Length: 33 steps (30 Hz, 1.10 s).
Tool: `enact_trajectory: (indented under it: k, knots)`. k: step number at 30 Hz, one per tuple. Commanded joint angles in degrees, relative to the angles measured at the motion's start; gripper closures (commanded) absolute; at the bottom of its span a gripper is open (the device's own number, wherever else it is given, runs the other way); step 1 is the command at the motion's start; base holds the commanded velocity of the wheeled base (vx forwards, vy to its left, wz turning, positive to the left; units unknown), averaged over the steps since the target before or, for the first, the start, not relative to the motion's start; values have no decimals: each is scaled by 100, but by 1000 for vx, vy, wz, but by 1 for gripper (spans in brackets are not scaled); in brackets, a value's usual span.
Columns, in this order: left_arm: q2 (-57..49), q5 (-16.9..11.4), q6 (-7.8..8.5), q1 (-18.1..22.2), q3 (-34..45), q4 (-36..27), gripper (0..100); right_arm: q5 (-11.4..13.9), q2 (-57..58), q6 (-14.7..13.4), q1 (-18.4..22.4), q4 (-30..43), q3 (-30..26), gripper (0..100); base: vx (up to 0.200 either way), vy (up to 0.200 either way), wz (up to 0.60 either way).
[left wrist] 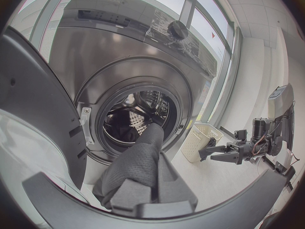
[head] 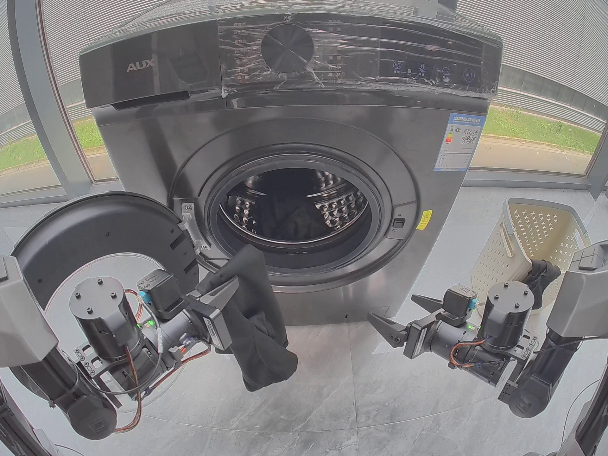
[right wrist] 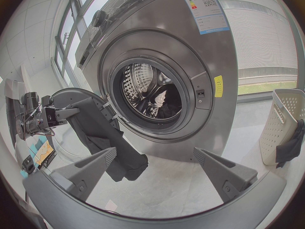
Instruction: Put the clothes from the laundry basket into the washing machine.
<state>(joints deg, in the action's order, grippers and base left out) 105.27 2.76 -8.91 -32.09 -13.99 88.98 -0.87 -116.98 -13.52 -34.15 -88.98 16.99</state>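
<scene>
progress: midway, I judge. One dark cloth lies in the drum, one garment is in hand, one more piece hangs over the basket rim.
done: door swung fully open to the robot's left; the drum already has something in it.
left: push the held garment through the opening, then fetch the basket piece (whether more lies deeper in the basket can't be told).
left gripper: clamped on the garment near its upper part, low in front of the washer, between the door and the opening.
right gripper: jaws spread, nothing in them, in the air before the washer's lower right, basket off to the right.
garment place: outside the drum, its top end just beside the lower left lip of the opening.
garment axis: long axis roughly up-down; the short upper end sticks up toward the opening, the long bunched end droops floorward.
floor contact: can't tell.
</scene>
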Motion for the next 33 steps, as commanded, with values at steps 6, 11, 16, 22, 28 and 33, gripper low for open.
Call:
enact_trajectory:
  k: [6,11,16,22,28,33]
  knots:
    - [284,15,12,-140,2,23,100,-1,-18,-10,-31,-76,-3,0,200,0,0]
    - [451,261,30,-281,20,23,100,-1,-18,-10,-40,-76,-3,0,0,0,0]
    - [477,375,21,-413,-24,23,100,-1,-9,-10,-40,-76,6,0,160,0,0]
    - [521,384,12,-421,-86,23,100,-10,-9,-10,-48,-76,-3,0,200,0,0]
    - [600,392,12,-430,-95,23,100,-10,0,-10,-57,-76,-12,0,67,0,0]
    - [653,428,3,-509,-95,23,100,-10,35,-2,-75,-76,-65,0,0,0,0]
